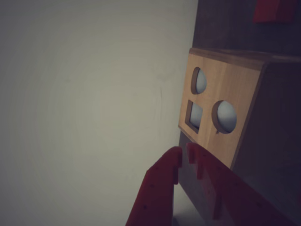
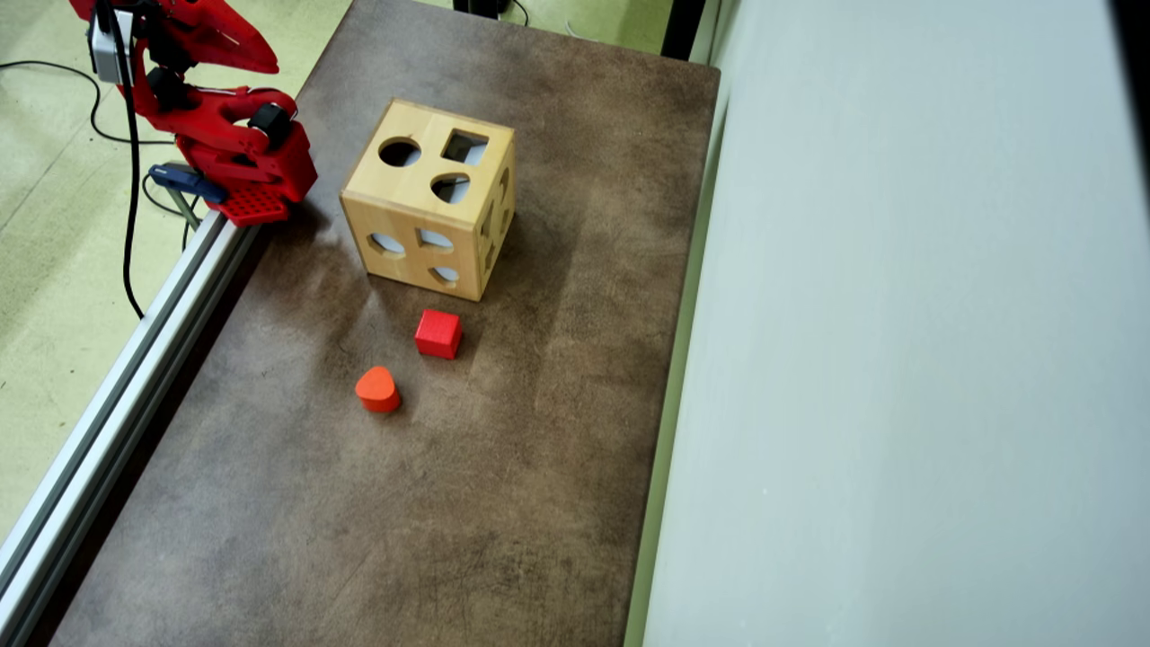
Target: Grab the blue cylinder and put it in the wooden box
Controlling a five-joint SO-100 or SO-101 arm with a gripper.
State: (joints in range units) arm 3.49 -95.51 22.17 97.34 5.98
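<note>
The wooden box [image 2: 429, 199] stands upright on the brown table [image 2: 467, 503], its top face showing a round, a square and a rounded hole. No blue cylinder shows in either view. In the overhead view a red cube [image 2: 438, 333] lies just in front of the box, an orange rounded-triangle block [image 2: 377, 389] near it. In the wrist view the red gripper [image 1: 184, 151] has its jaws nearly together, holding nothing, close to the box [image 1: 217, 106].
</note>
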